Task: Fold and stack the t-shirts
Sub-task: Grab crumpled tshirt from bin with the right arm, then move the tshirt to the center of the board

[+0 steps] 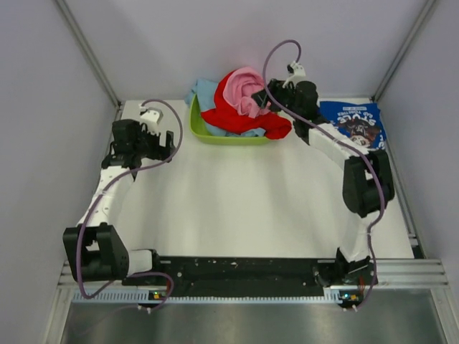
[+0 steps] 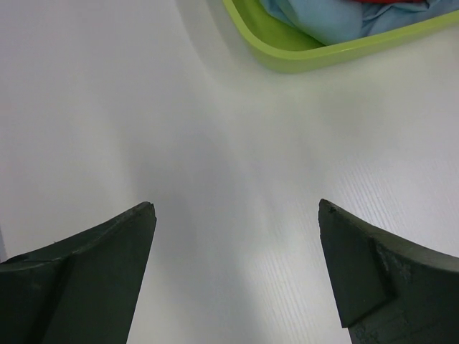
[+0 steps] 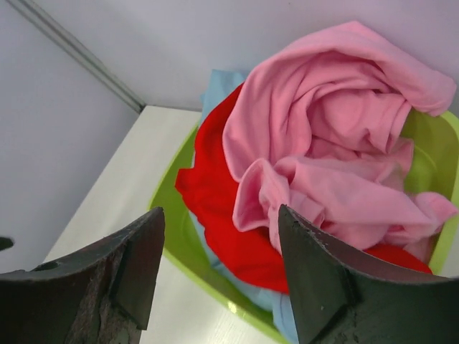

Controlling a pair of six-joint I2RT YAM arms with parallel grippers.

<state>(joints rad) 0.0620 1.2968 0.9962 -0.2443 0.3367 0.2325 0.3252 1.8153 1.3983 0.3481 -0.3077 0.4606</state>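
Two jaws of the right gripper stand apart at the right edge of the lime green tub. Just beyond them a fold of the pink t-shirt is heaped in the tub over the red t-shirt and the light blue t-shirt. The left gripper hangs wide open over the table left of the tub, and the navy t-shirt lies right of the tub.

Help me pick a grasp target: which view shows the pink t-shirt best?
Right wrist: the pink t-shirt fills much of the frame, crumpled on the red one in the green tub, folds clear. Top external shows it small and distant. Left wrist misses it, showing only a tub corner with light blue cloth.
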